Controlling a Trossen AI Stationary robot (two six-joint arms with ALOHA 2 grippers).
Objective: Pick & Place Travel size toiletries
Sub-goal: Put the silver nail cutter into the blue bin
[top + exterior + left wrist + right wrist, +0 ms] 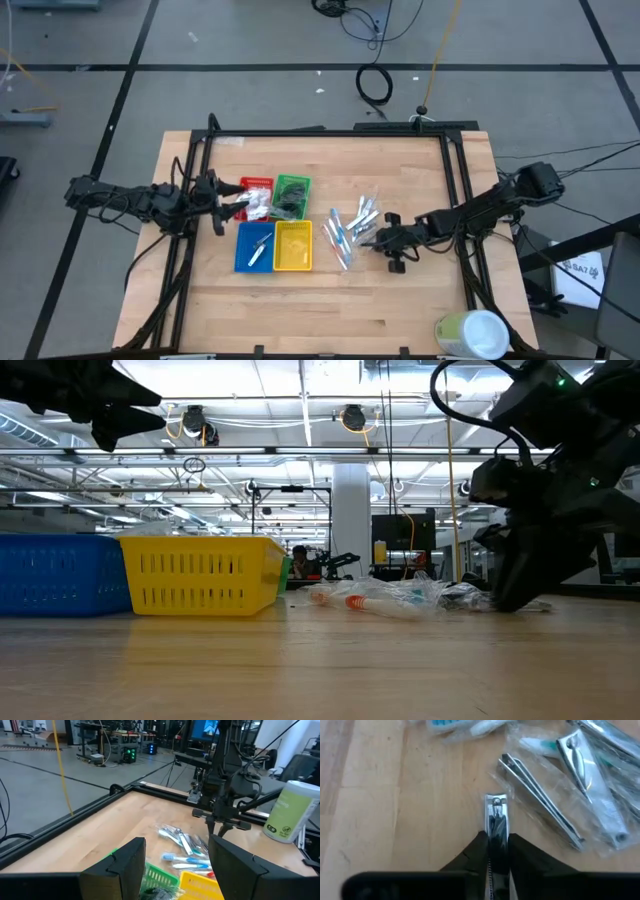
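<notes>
The travel size toiletries [352, 225] lie in a loose pile on the wooden table, right of the trays: silver nail clippers in clear wrappers [580, 765] and pale blue toothbrushes [185, 857]. My right gripper [496, 847] is at the pile's near right side, shut on one bare silver nail clipper [496, 812]. My left gripper [232, 205] hangs open above the red tray's left edge, holding nothing; it also shows in its own wrist view [177, 855]. My right gripper pinches the silver nail clipper between its two fingers, on the long sides of its near part [496, 832]. The fingers slant down from the table's right side and lie along the clipper. Its far end [496, 801] sticks out past the fingertips over the wood; whether it is lifted I cannot tell.
A blue tray [255, 247] with two items in it and a yellow tray [293, 246] stand in front of the red and green ones. A large pale green and white cylinder [470, 333] stands at the table's near right corner. A black frame [330, 131] borders the table.
</notes>
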